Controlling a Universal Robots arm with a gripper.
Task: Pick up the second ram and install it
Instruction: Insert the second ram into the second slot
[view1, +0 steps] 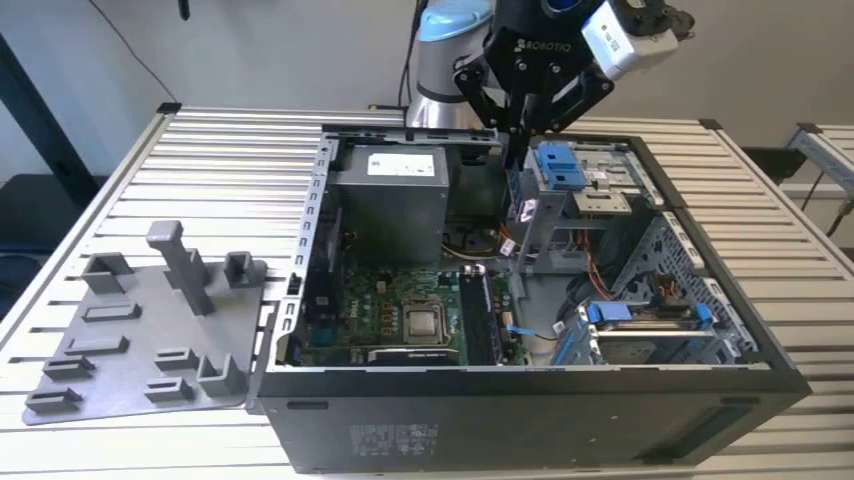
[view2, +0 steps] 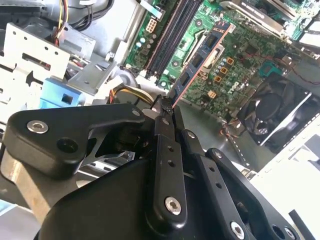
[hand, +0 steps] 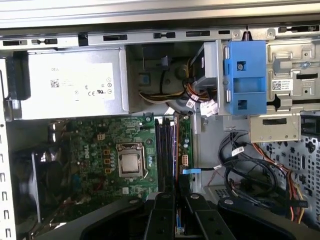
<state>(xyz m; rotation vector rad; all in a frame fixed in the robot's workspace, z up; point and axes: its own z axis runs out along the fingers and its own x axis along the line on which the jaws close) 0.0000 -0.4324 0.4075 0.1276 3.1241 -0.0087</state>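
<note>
Second wrist view: pinching one end of the second ram (view2: 201, 59) in the gripper (view2: 164, 106), closed narrow onto the board; holding it tilted over the motherboard (view2: 250, 55), near the memory slots (view2: 172, 32), not yet seated. Exterior view: hanging the gripper (view1: 515, 145) above the open computer case (view1: 534, 390), near the grey power supply (view1: 387, 195), with the grey holder tray (view1: 134, 330) lying well apart toward the exterior view's left.

Thin, chip-studded second ram (view2: 199, 60) seemingly hangs clamped in the gripper (view2: 164, 106).
</note>
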